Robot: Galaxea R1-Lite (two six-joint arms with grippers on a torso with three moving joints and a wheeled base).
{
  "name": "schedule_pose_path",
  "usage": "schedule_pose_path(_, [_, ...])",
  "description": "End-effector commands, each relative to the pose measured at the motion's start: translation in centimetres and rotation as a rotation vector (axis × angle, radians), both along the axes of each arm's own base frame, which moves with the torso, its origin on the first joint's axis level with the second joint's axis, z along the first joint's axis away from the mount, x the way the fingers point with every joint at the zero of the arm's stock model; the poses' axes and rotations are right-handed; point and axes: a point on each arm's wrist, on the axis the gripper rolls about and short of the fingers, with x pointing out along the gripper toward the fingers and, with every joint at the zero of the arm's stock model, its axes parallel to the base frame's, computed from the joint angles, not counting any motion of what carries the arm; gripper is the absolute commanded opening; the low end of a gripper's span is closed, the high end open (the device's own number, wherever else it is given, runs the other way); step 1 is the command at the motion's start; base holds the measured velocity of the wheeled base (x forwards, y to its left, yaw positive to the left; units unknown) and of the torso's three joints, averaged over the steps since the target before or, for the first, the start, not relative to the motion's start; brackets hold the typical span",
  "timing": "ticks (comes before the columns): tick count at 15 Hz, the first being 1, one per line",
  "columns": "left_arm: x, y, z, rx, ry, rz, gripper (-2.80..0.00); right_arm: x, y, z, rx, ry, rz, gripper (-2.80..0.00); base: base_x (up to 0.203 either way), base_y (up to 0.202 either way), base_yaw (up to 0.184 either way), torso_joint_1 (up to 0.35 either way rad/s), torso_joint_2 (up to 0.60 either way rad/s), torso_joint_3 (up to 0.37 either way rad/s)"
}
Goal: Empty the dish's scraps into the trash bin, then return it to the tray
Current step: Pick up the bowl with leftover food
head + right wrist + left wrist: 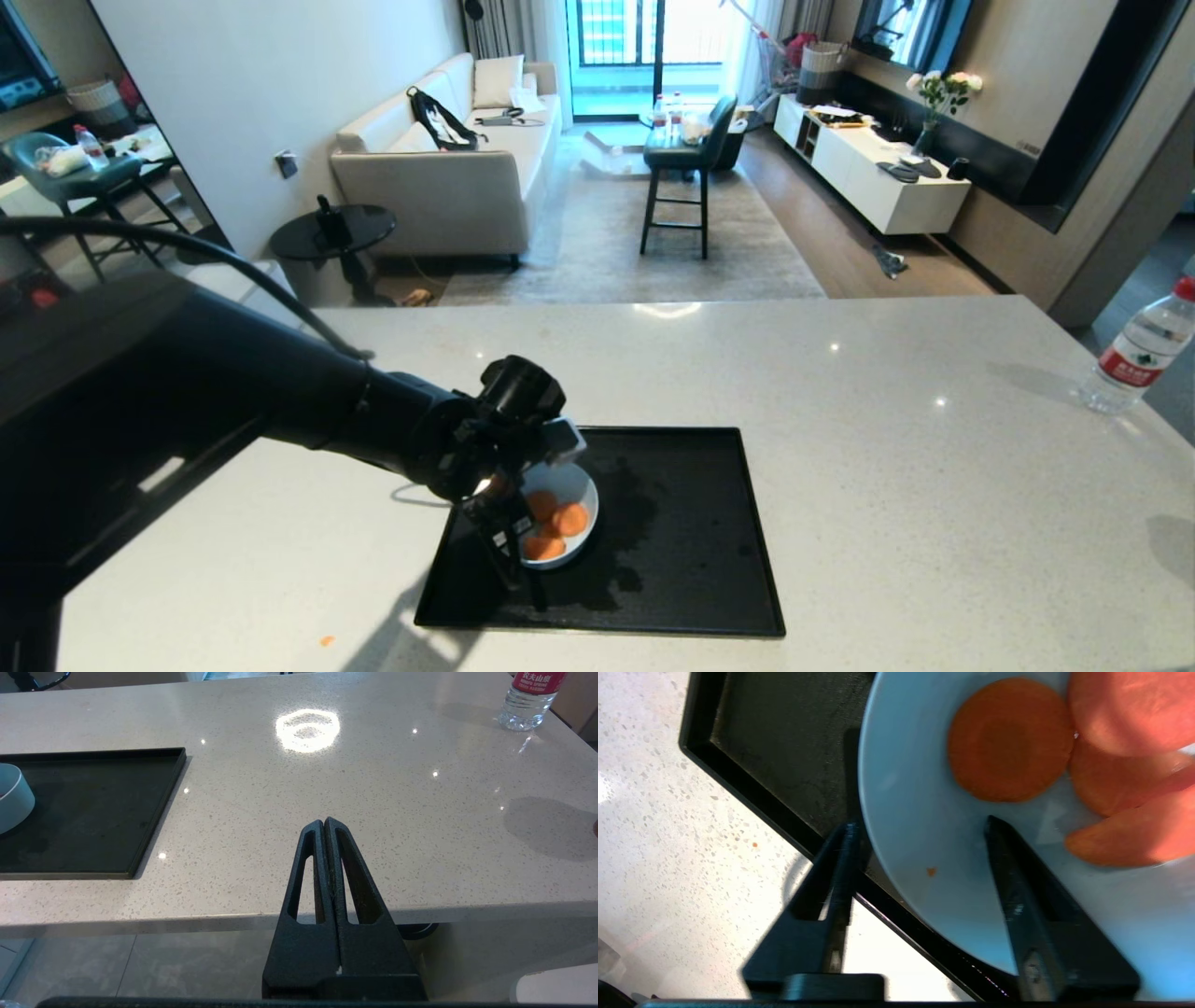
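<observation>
The dish [584, 483], a small pale bowl, stands on the left part of the black tray [681, 541]. The scraps [558, 525], four round orange carrot slices, lie inside it. My left gripper [518, 560] reaches down over the bowl's near-left side. In the left wrist view, my left gripper [919, 823] is open and straddles the dish [915, 788]: one finger is outside over the tray [784, 742], the other inside near the scraps [1008, 739]. My right gripper [324, 821] is shut and empty, parked off the counter's near edge. The trash bin is out of view.
A water bottle [1139, 350] stands at the counter's far right edge. A tiny orange crumb [326, 640] lies on the speckled counter left of the tray. Beyond the counter are a sofa [448, 159] and a tall stool [686, 168].
</observation>
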Motion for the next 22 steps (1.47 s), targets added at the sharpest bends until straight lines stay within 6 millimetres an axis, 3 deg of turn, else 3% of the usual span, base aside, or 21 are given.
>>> schedule_pose_path(1, [-0.1,0.0,0.0,0.006,0.003,-0.002,-2.8,0.0,0.0,0.0,0.0,-0.001,0.0,-2.8,0.0,0.0,0.0,0.0,0.0,0.0])
schedule_pose_path(5, [-1.0,0.1,0.6,0.0,-0.001,-0.013,-2.8,0.0,0.0,0.0,0.0,0.0,0.0,-2.8,0.0,0.0,0.0,0.0,0.0,0.0])
schedule_pose_path(15, [-6.0,2.3,2.6,-0.054,0.011,0.062,-2.8,0.0,0.0,0.0,0.0,-0.002,0.0,-2.8,0.0,0.0,0.0,0.0,0.0,0.0])
schedule_pose_path(22, [-6.7,2.0,3.6,-0.094,-0.012,0.08,-2.8,0.0,0.0,0.0,0.0,-0.001,0.0,-2.8,0.0,0.0,0.0,0.0,0.0,0.0])
